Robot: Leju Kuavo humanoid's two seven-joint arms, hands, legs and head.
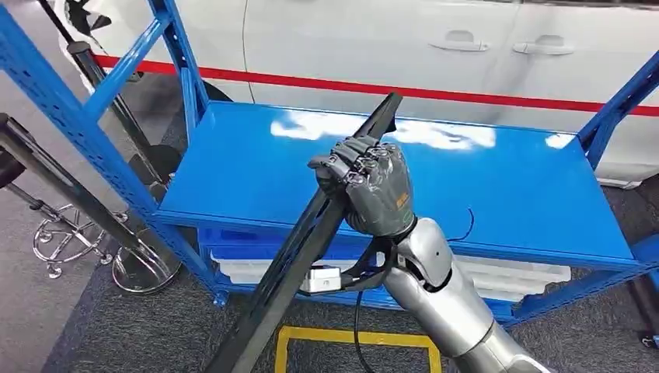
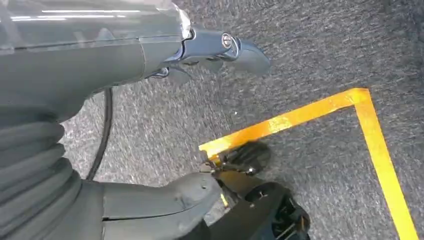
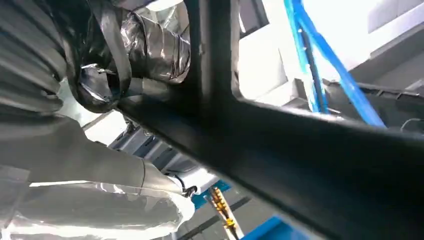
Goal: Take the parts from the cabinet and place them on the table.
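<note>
A long black trim part (image 1: pixel 311 225) slants from low on the left up over the blue cabinet shelf (image 1: pixel 505 194). My right hand (image 1: pixel 371 186) grips it around its upper half, fingers wrapped over the bar. Close up in the right wrist view, the same black part (image 3: pixel 300 150) crosses in front of the curled fingers (image 3: pixel 155 50). Its lower end runs out of the head view at the bottom. My left hand (image 2: pixel 90 65) hangs above the grey carpet, thumb and fingers apart with nothing between them.
A white car with a red stripe (image 1: pixel 350 39) stands right behind the cabinet. White parts (image 1: pixel 513 276) lie on the lower shelf. Blue uprights (image 1: pixel 70 116) frame the shelf's sides. A chrome stand base (image 1: pixel 144 268) sits at left. Yellow floor tape (image 1: pixel 350 338) marks the carpet.
</note>
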